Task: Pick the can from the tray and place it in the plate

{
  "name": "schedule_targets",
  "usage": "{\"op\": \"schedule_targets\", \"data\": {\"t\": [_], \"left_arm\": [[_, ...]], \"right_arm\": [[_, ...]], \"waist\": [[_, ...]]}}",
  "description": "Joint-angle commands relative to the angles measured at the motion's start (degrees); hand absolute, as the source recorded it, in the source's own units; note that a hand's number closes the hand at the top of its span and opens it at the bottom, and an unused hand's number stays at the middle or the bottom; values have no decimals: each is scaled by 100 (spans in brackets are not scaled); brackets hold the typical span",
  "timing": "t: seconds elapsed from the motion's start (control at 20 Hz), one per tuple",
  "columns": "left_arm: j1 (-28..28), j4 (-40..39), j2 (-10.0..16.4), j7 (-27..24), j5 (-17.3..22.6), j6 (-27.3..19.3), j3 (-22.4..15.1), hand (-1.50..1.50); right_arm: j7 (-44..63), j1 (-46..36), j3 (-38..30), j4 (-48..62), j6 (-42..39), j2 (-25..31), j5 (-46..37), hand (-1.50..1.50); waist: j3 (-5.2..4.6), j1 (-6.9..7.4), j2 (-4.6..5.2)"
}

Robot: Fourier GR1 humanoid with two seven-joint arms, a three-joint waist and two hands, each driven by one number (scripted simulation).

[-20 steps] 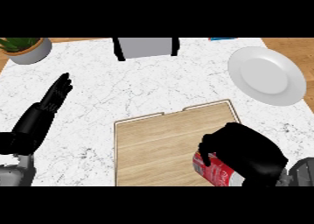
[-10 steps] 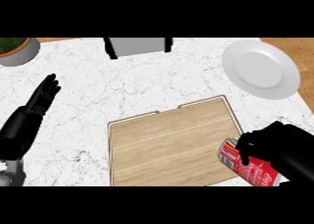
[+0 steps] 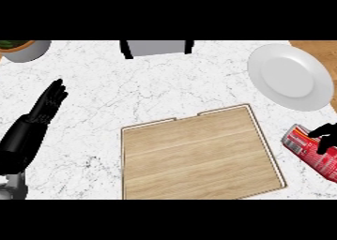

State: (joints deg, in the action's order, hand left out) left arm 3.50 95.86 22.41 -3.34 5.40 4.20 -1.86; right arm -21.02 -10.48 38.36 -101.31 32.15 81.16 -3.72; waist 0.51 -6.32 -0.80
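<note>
Right hand (image 3: 329, 132) curls round the can (image 3: 310, 151), just off the tray (image 3: 198, 159): carrying step; next, likely centre it over the plate (image 3: 290, 75) and release.

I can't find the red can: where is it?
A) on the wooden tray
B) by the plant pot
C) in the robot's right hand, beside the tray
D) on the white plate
C: the right hand curls over the red can, past the wooden tray's right edge.
</note>
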Motion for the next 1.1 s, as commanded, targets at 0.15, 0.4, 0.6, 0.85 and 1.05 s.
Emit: {"op": "schedule_targets", "data": {"t": [0.15, 0.4, 0.6, 0.85, 1.05], "left_arm": [[194, 304, 72, 314, 125, 291, -110, 0], [638, 2, -412, 292, -353, 15, -522, 0], [719, -471, -260, -154, -160, 377, -203, 0], [327, 292, -255, 273, -157, 450, -322, 0], [1144, -585, -514, 127, -307, 387, -371, 0]], "right_arm": [[-2217, 851, -917, 1755, -60, -215, 1612, 150], [-3053, 651, -1509, 2915, -933, -814, 2010, 150], [-3313, -244, -1582, 4342, -1444, -1717, 1611, 150], [-3311, -1459, -1707, 5756, -1777, -2288, 966, 150], [-3133, -2313, -1391, 6795, -1610, -2695, 176, 150]], "waist": [[-28, 469, 66], [-42, 601, 93], [-43, 749, 124], [-41, 858, 118], [-40, 881, 178]]}}
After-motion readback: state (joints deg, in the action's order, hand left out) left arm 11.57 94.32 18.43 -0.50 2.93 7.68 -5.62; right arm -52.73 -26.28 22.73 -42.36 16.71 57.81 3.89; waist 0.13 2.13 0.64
